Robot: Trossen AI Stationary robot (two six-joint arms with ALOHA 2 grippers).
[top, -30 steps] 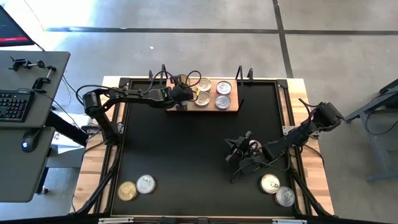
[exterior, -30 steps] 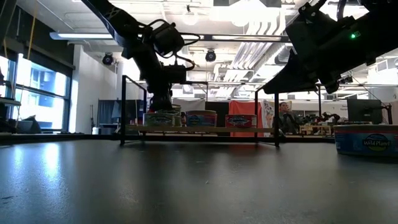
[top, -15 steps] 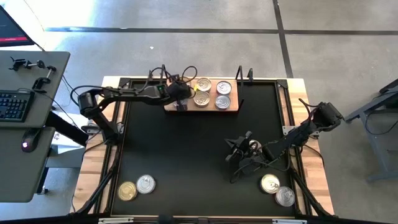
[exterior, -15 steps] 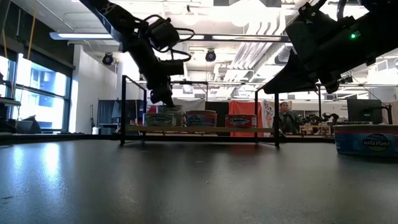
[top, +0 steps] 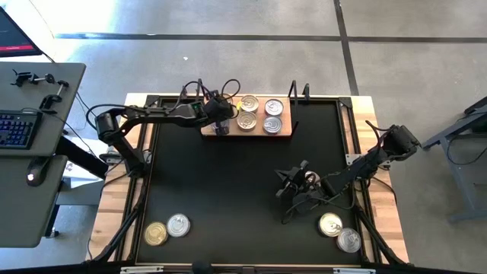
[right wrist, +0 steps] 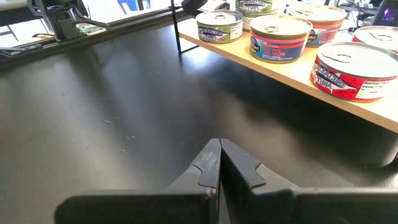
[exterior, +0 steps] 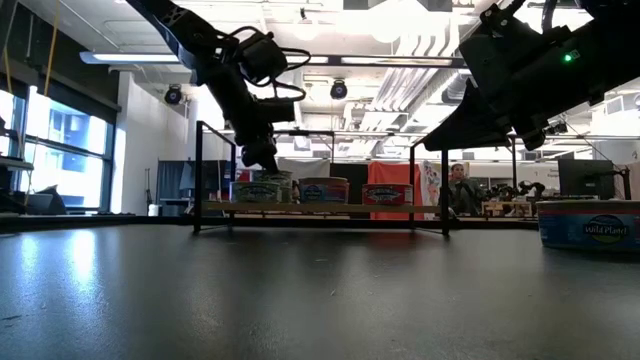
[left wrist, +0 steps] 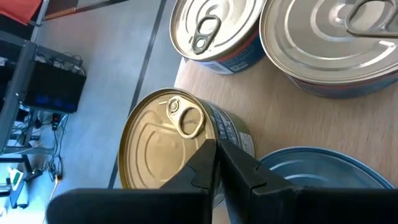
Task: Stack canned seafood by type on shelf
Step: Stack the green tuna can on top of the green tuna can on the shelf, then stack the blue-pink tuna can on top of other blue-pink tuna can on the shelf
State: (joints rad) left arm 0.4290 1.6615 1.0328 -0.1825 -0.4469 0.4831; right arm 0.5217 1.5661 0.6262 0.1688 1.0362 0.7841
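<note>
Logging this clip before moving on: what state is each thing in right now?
Left hand: shut, empty, over the shelf's left end.
Right hand: shut, empty, above the tabletop.
Gold-lidded can: upright on the shelf, sealed.
Shelf: holds several upright cans.
Two cans, front left: on the tabletop, not shelved.
Two cans, front right: on the tabletop, not shelved.

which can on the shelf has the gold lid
The gold-lidded can at the shelf's left end, right under the shut left gripper; the cans beside it have silver lids.
</note>
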